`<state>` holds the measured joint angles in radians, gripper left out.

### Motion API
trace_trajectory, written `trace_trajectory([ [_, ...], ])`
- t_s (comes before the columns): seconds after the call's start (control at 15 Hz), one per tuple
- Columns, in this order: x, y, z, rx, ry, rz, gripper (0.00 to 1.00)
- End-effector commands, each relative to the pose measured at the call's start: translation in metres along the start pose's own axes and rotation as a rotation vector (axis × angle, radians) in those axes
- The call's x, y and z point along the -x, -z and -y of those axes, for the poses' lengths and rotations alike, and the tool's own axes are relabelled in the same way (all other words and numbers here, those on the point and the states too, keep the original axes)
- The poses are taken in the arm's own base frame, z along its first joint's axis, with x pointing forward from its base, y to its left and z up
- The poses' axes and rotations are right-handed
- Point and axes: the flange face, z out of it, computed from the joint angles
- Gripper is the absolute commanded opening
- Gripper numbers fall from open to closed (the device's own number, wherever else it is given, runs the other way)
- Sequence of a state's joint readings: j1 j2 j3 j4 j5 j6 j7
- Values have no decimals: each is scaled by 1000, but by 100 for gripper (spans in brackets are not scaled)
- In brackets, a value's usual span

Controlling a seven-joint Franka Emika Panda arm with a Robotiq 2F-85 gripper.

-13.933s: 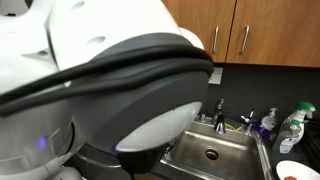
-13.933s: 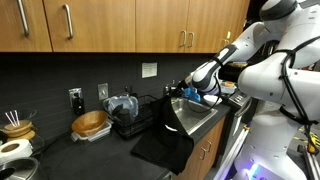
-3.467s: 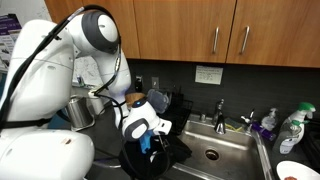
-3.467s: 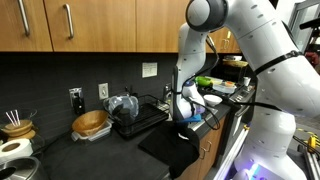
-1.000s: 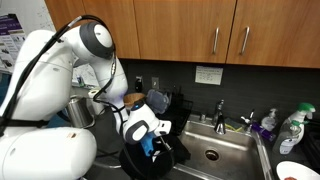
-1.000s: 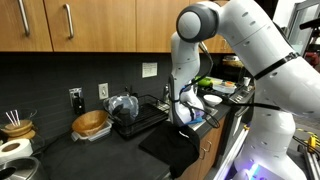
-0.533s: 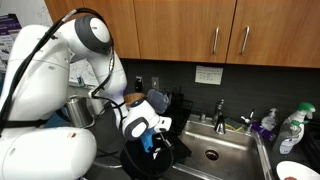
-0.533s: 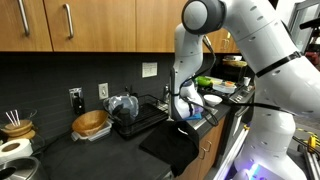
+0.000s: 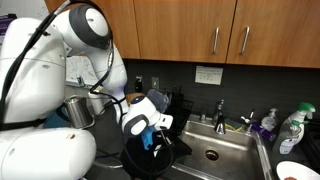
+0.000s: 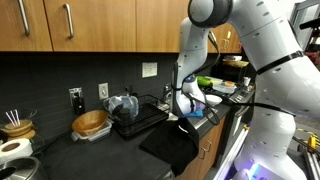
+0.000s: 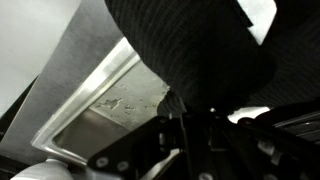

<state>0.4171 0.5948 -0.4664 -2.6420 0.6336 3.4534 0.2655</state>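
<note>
In an exterior view, we see the gripper (image 9: 152, 142) low over the counter's front edge, just beside the sink (image 9: 215, 152). Its jaws are clenched on a black cloth (image 9: 146, 164) heaped beneath. In an exterior view, the black cloth (image 10: 168, 148) drapes over that front edge, near a dish rack (image 10: 135, 116). In the wrist view, the black cloth (image 11: 190, 50) bunches at the closed gripper (image 11: 190, 125).

Faucet (image 9: 219, 113); wooden bowl (image 10: 90, 124) (beside dish rack (image 10: 140, 118)).
</note>
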Motion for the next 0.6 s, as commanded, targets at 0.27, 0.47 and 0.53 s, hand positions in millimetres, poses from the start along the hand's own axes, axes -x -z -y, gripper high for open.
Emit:
trace_trajectory([
  [0.27,-32,8,-28,-90,-68,48,2],
  [0.47,-44,1,-45,-117,-90,67,2],
  [0.53,-46,-4,-51,-123,-97,78,2],
])
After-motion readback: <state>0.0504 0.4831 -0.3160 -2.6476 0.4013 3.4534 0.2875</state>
